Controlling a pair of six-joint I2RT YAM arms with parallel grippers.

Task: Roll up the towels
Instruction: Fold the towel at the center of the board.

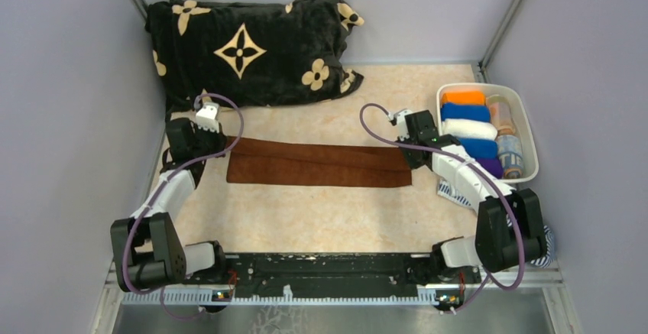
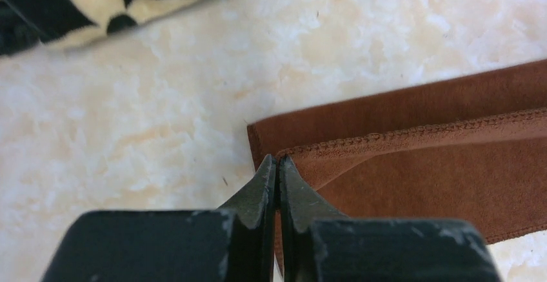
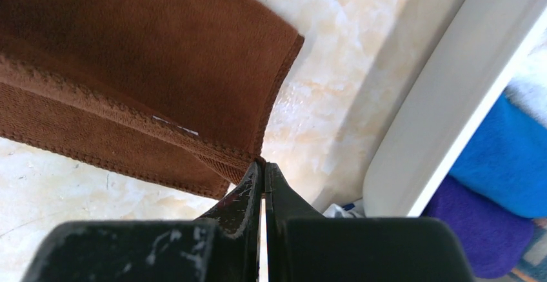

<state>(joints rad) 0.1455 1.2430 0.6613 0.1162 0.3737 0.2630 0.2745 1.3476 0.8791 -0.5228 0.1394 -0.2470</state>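
Note:
A plain brown towel (image 1: 317, 164) lies folded into a long strip across the middle of the table. My left gripper (image 1: 226, 147) is at its left end. In the left wrist view the fingertips (image 2: 277, 161) are pressed together on the hemmed upper fold of the towel (image 2: 438, 166). My right gripper (image 1: 409, 155) is at the right end, its tips (image 3: 263, 164) pinched on the corner of the towel (image 3: 129, 56). Rolled towels in orange (image 1: 462, 97), blue (image 1: 464, 111), white (image 1: 468, 129) and purple (image 1: 489, 166) lie in a white basket (image 1: 527, 120).
The black blanket with beige flowers (image 1: 252, 47) is heaped at the back left, close to the left gripper. The basket's wall (image 3: 438, 101) stands just right of the right gripper. A navy-and-white striped cloth (image 1: 455, 192) lies under the right arm. Grey walls enclose the table.

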